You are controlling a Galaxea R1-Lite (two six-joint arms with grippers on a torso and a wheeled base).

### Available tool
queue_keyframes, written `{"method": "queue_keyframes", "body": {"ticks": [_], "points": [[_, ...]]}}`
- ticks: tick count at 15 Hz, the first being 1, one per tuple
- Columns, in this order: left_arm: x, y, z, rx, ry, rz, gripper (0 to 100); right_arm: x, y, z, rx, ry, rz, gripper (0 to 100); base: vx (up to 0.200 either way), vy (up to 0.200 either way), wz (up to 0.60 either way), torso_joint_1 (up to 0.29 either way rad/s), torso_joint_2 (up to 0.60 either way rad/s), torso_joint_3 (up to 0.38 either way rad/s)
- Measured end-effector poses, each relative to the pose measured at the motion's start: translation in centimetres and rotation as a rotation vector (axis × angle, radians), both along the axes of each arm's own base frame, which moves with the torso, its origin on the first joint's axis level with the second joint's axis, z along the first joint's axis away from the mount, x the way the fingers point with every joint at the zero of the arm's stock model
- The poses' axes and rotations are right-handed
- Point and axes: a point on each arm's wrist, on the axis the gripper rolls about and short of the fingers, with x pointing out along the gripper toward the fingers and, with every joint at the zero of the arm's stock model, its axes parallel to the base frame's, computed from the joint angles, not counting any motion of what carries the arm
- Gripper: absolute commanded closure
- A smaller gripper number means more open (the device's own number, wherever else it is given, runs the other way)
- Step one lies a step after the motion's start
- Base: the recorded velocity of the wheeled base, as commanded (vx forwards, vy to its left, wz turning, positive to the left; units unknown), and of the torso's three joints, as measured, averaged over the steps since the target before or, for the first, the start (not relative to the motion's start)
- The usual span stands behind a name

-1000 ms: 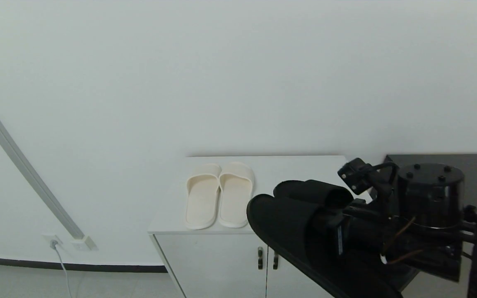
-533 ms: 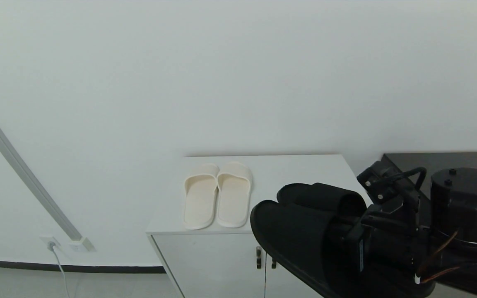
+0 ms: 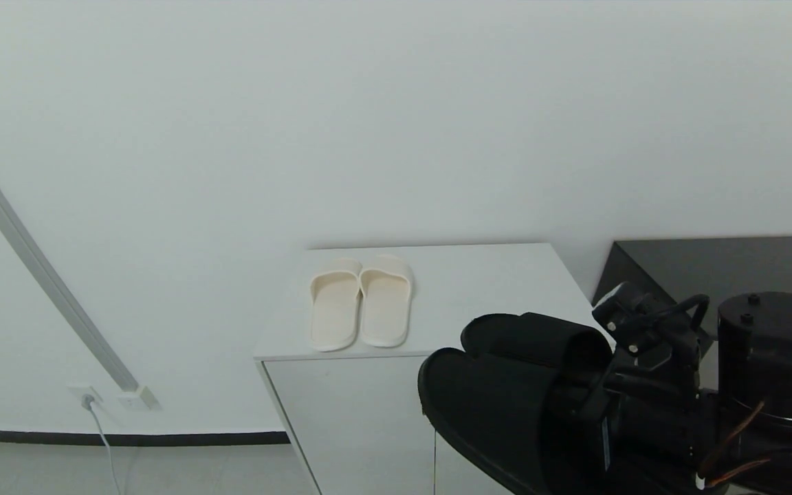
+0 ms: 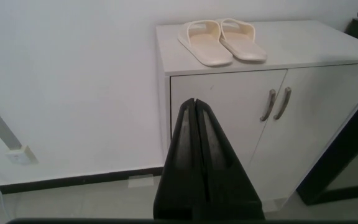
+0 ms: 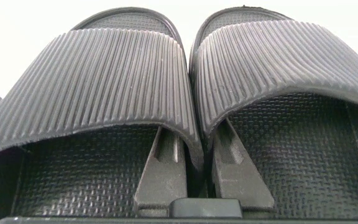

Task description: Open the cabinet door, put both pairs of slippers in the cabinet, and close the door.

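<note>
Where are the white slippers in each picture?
Head view: white slippers side by side on the cabinet top, above its left door.
Left wrist view: white slippers on that cabinet top, above the left door.
Right wrist view: black slippers here instead.
Shared landmark: the cabinet top.

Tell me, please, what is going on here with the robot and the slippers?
The robot's right gripper is shut on the pair of black slippers, pinching their inner edges together and holding them up in front of the white cabinet. The cream slippers lie side by side on top of it. Both cabinet doors are closed, and the left gripper, shut and empty, points toward them.
</note>
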Motion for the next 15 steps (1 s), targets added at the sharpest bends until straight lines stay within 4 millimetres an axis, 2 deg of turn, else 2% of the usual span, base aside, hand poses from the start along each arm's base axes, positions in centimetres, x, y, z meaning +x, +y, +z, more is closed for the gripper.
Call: {"method": "queue_keyframes", "body": {"ticks": [7, 11, 12, 15], "points": [[0.00, 0.00, 0.00, 0.003, -0.001, 0.002, 100, -0.14, -0.01, -0.25, -0.006, 0.006, 0.003, 100, 0.000, 0.000, 0.00, 0.000, 0.00, 0.000], [0.00, 0.00, 0.00, 0.004, 0.000, -0.001, 100, -0.19, 0.01, -0.34, -0.008, 0.009, 0.005, 100, 0.000, 0.000, 0.00, -0.124, 0.28, 0.153], [0.00, 0.00, 0.00, 0.004, 0.000, -0.002, 0, -0.21, 0.00, -0.41, -0.010, 0.011, 0.005, 100, 0.000, 0.000, 0.00, -0.154, 0.34, 0.183], [0.00, 0.00, 0.00, 0.004, 0.000, -0.001, 0, -0.27, -0.04, -0.50, -0.014, 0.012, 0.006, 100, 0.000, 0.000, 0.00, -0.159, 0.36, 0.211]]}}
